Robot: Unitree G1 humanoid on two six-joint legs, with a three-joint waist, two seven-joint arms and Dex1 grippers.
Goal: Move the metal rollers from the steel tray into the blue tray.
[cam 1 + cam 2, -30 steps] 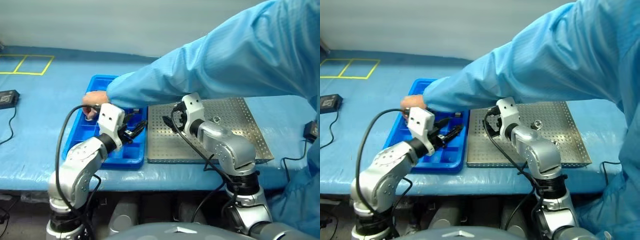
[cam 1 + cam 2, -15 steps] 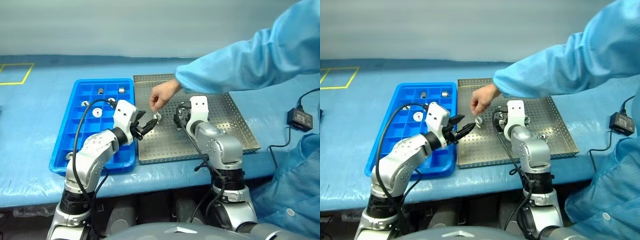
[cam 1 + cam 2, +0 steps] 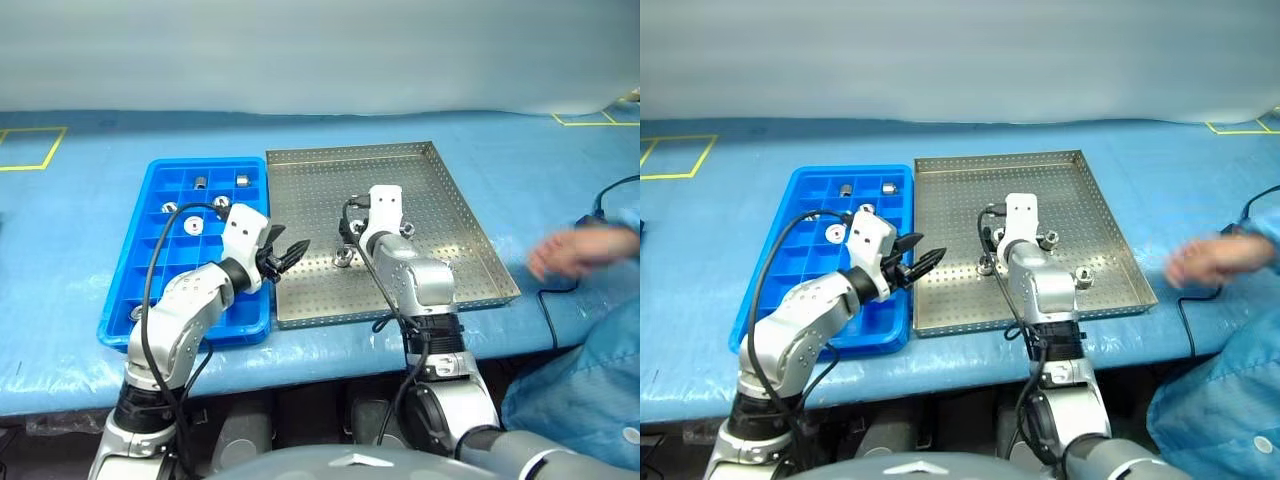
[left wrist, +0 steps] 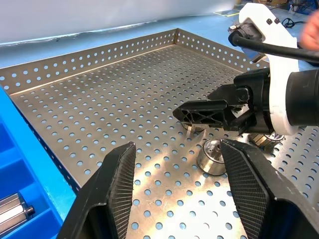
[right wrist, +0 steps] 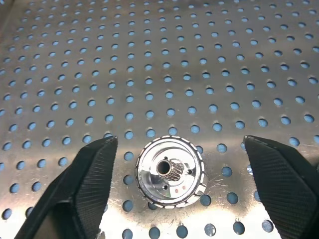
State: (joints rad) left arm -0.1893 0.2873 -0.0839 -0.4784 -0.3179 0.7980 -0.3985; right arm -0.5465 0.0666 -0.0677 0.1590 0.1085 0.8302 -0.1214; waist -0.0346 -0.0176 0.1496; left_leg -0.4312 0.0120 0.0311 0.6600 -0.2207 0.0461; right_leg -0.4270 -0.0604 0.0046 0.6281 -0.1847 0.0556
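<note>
Step in hand: right gripper point(image 5: 169, 194), black fingers spread and empty, was set astride one small shiny silver metal roller point(image 5: 171, 172) on the perforated square steel tray point(image 3: 420, 190). A centred, even closing was judged best, lest the roller skid on the smooth floor. Left gripper point(image 4: 179, 184), fingers apart, nothing held. Perhaps three rollers remained there; several lay in the blue gridded plastic tray point(image 3: 120, 300). Surface: bench point(image 3: 80, 220) under blue sheeting, yellow tape marks; a person's hand point(image 3: 575, 250) was seen at the right.
</note>
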